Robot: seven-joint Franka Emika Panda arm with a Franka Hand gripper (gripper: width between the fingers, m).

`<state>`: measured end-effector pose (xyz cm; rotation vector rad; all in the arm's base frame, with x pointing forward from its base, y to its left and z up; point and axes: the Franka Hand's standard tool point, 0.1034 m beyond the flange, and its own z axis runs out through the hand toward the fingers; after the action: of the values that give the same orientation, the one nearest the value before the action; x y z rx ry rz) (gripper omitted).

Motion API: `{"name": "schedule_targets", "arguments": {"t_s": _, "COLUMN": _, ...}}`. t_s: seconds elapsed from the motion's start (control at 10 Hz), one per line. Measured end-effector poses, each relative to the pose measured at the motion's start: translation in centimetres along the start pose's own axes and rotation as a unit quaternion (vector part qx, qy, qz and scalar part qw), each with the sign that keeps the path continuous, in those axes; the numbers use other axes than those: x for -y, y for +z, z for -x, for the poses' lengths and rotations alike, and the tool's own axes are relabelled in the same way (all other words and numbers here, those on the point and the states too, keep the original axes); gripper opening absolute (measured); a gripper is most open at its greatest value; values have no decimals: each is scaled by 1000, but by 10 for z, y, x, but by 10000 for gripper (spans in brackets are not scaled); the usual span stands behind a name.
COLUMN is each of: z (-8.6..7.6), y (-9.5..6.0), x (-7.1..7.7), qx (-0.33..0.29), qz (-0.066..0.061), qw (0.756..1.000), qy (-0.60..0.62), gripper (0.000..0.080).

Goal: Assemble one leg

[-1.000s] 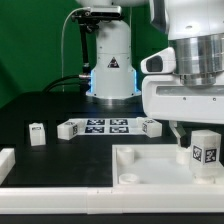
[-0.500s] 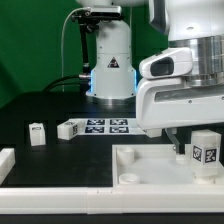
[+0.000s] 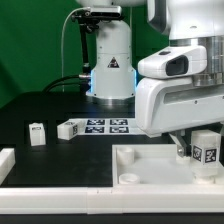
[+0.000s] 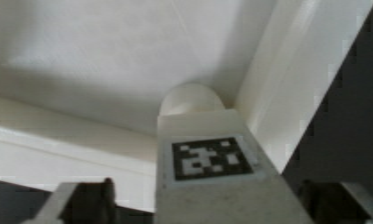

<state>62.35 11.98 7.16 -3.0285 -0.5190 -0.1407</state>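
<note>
In the exterior view the arm (image 3: pixel 185 90) fills the 3 o'clock side of the picture, its white wrist low over the panel (image 3: pixel 150 160). The leg (image 3: pixel 205 152) stands upright on the panel at about 4 o'clock from the picture's middle, with its square tag facing the camera. A dark finger shows just beside it, on its 9 o'clock side.

The wrist view looks down along the leg (image 4: pixel 209 140), with the tag plain on its side. The gripper (image 4: pixel 209 205) straddles it. The 2 fingers (image 4: pixel 89 200) stand wide, 1 on each flank of the leg, and a dark gap shows between each finger and the leg, so they grip nothing.

The panel is the only thing here that bears another, and it carries just this 1 leg. Its round hole (image 3: pixel 128 179) sits in the near corner, at 8 o'clock from the leg and well apart from it.

On the dark table (image 3: pixel 40 105), the marker board (image 3: pixel 100 126) lies flat near the picture's middle. A small tagged block (image 3: pixel 68 129) sits at the board's 9 o'clock end, touching or just beside it. I cannot tell which. Another leg (image 3: pixel 37 133) stands alone farther toward 9 o'clock. A white rail (image 3: pixel 70 200) runs along the 6 o'clock edge.
</note>
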Motion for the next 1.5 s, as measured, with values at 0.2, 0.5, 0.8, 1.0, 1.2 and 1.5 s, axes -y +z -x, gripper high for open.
{"name": "schedule_targets", "arguments": {"t_s": 0.2, "z": 0, "y": 0, "x": 0, "qx": 0, "qz": 0, "qw": 1000, "qy": 0, "gripper": 285}}
{"name": "schedule_targets", "arguments": {"t_s": 0.5, "z": -1, "y": 0, "x": 0, "qx": -3, "qz": -1, "qw": 999, "qy": 33, "gripper": 288}}
{"name": "schedule_targets", "arguments": {"t_s": 0.8, "z": 0, "y": 1, "x": 0, "qx": -14, "qz": 1, "qw": 967, "qy": 255, "gripper": 288}}
{"name": "schedule_targets", "arguments": {"t_s": 1.0, "z": -1, "y": 2, "x": -1, "qx": -21, "qz": -3, "qw": 917, "qy": 398, "gripper": 289}}
{"name": "schedule_targets", "arguments": {"t_s": 1.2, "z": -1, "y": 2, "x": 0, "qx": -20, "qz": -5, "qw": 853, "qy": 522, "gripper": 290}}
{"name": "schedule_targets", "arguments": {"t_s": 1.5, "z": 0, "y": 3, "x": 1, "qx": -21, "qz": -9, "qw": 781, "qy": 624, "gripper": 290}}
